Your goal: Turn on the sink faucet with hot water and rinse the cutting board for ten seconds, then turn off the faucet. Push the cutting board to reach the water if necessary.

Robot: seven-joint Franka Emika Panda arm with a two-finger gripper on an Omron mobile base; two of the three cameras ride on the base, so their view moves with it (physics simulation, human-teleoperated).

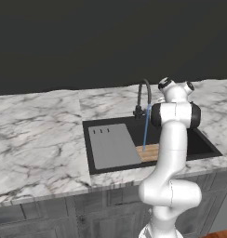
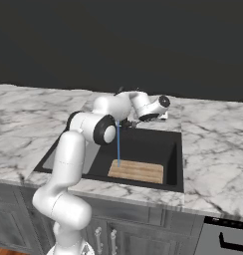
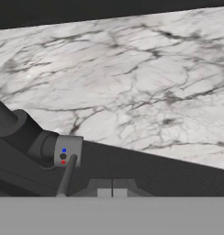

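Observation:
The black sink (image 1: pixel 199 143) (image 2: pixel 172 149) is set in the marble counter. From the dark gooseneck faucet (image 1: pixel 144 95), a thin blue stream of water (image 1: pixel 145 132) (image 2: pixel 118 144) falls onto the left end of the tan cutting board (image 1: pixel 150 151) (image 2: pixel 137 171), which lies flat at the basin's front. My gripper (image 3: pixel 112 193) (image 2: pixel 161 115) is shut and holds nothing. It hovers over the back rim, just right of the faucet base (image 3: pixel 45 144) and its small lever (image 3: pixel 66 176), and does not touch them. In the left base view my arm hides the board's right part.
A larger grey flat panel (image 1: pixel 113 145) with three small slots lies in the left half of the basin, a little apart from the board's left end. White-grey marble countertop (image 1: pixel 36 139) (image 3: pixel 132 82) surrounds the sink. A dark wall rises behind it. Cabinet fronts (image 2: pixel 143 234) run below.

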